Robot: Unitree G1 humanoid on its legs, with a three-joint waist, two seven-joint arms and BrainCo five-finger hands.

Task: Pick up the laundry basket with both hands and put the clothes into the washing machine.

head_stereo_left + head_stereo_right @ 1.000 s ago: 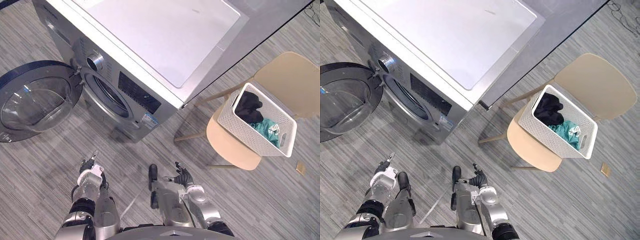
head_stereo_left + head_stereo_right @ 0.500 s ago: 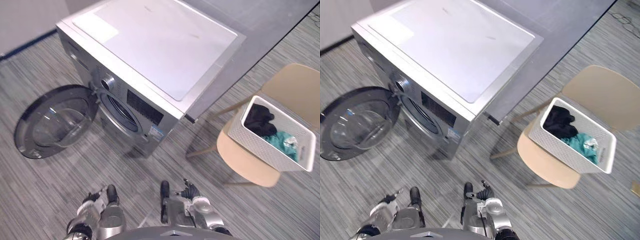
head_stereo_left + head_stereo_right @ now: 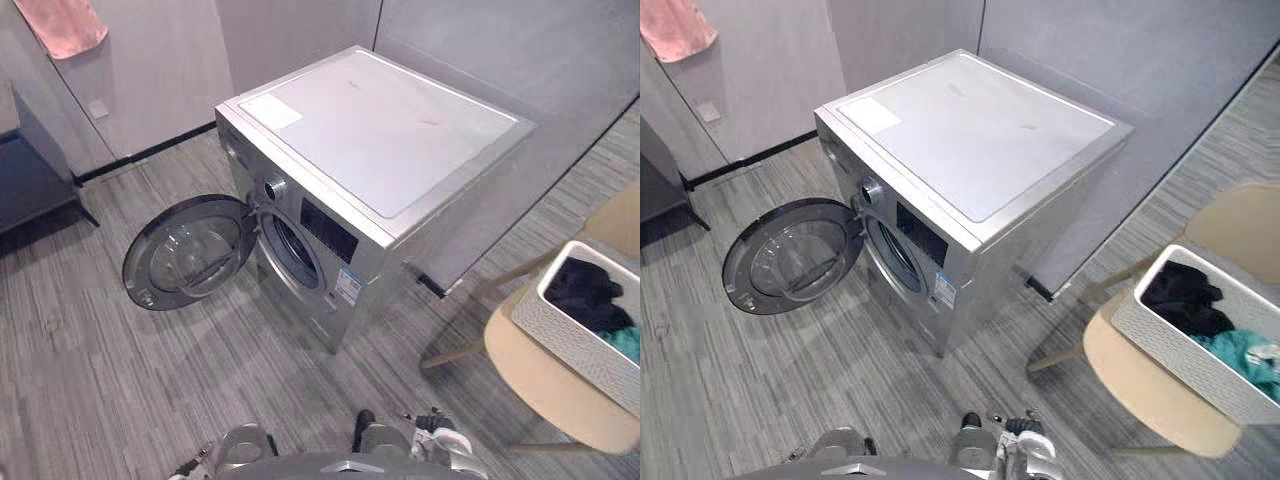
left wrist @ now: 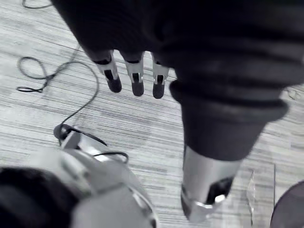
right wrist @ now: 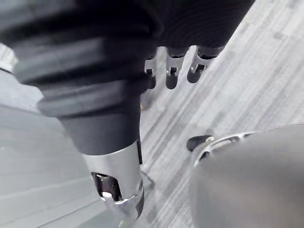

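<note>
Two hands must share this lift, and neither has reached the load yet.

The washing machine (image 3: pixel 380 150) stands against the grey wall. Its round door (image 3: pixel 190 250) is swung fully open to the robot's left, so the drum opening (image 3: pixel 292 250) is ready to receive the clothes. Well to the right is a tan chair (image 3: pixel 1150 390), and on its seat sits the white laundry basket (image 3: pixel 1180 340), partly cut off by the edge of the head views. Inside it lie the clothes, a black piece (image 3: pixel 1185 297) towards the machine and a teal one (image 3: pixel 1240 355) beyond it.

The left hand (image 4: pixel 136 80) hangs low over bare floor with its fingers straight and spread, holding nothing. The right hand (image 5: pixel 172 71) is the same, loose and empty.

The step in hand looks like the approach to the basket. To do it well, the robot should probably turn right and face the chair squarely. Both hands would then rise to the basket's two opposite short sides. The fingers should curl under the rim or into a handle slot on both sides at once, so that the basket lifts level and does not tip or slide off the seat.
</note>
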